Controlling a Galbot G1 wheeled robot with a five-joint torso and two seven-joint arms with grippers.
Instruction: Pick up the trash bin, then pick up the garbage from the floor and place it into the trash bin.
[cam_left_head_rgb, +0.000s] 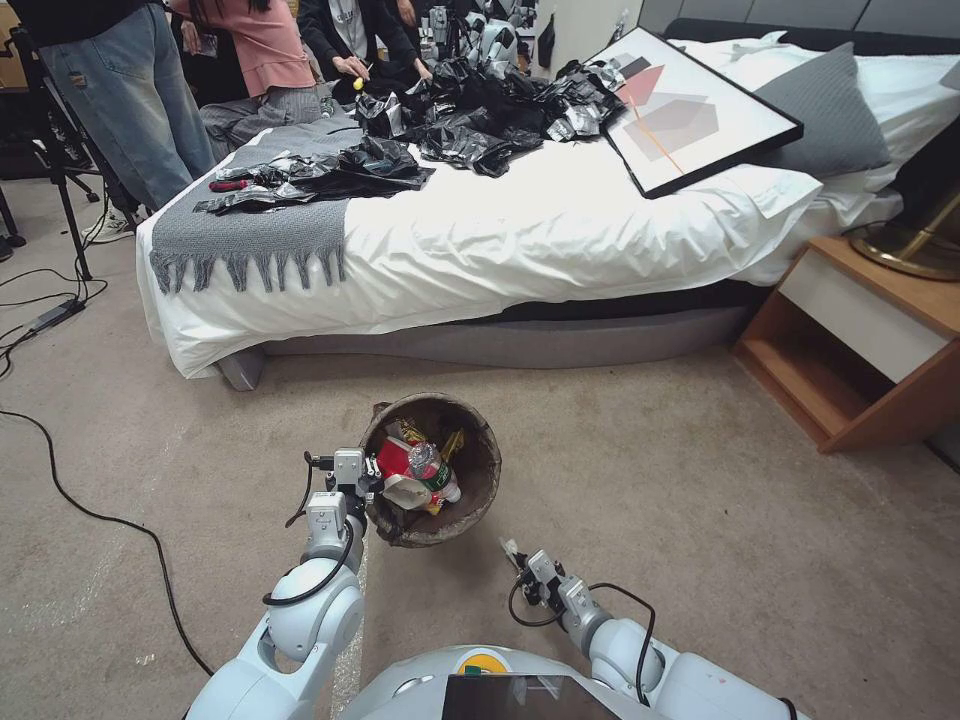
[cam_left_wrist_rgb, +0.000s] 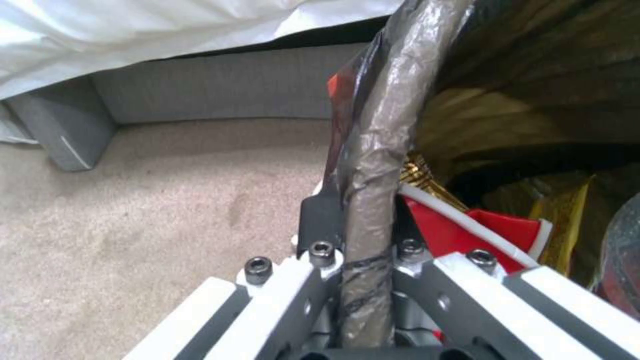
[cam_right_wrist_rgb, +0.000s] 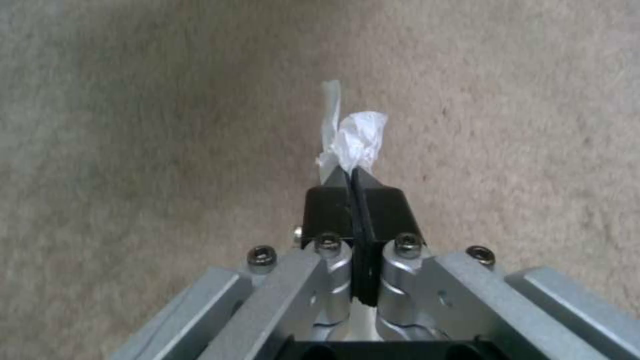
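The trash bin, lined with a dark brown bag, hangs tilted over the carpet before the bed. My left gripper is shut on its rim, one finger outside and one inside the bag-wrapped edge. Inside lie a red-and-white wrapper, a clear bottle with a green label and yellow wrappers. To the right of the bin and nearer me, my right gripper is shut on a small white tissue, which sticks out past the fingertips above bare carpet.
A bed with white sheets, a grey throw and a heap of black plastic bags stands ahead. A wooden nightstand is at the right. Black cables trail over the carpet at the left. People stand behind the bed's far left corner.
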